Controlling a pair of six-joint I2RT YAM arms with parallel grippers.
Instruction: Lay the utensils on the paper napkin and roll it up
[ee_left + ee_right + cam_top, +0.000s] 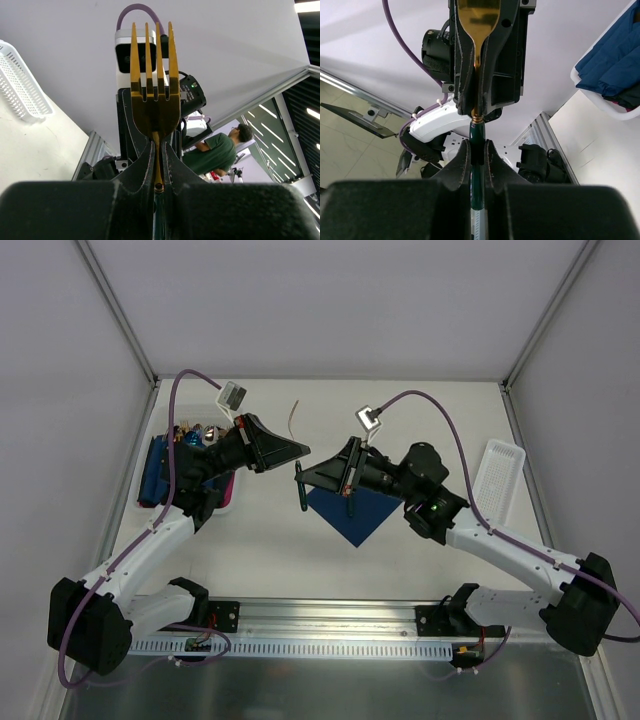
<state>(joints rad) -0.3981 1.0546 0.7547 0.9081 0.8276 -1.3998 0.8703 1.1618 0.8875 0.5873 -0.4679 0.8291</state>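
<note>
One fork (300, 496) with gold tines and a dark green handle hangs in the air between both grippers, above the left corner of the navy paper napkin (355, 516). My left gripper (303, 453) is shut on its gold neck; the tines (152, 60) stand up past the fingers (145, 165). My right gripper (302, 476) is shut on the green handle (477, 137), with its fingers (462, 160) on both sides. The fork's thin coppery head is up in the air behind the grippers. The napkin lies flat, partly under the right arm.
A tray (228, 498) at the left holds dark blue rolls (157, 468) with metallic cutlery heads; it also shows in the right wrist view (600, 102). A white slotted basket (498, 480) lies at the right. White walls close in the back and sides.
</note>
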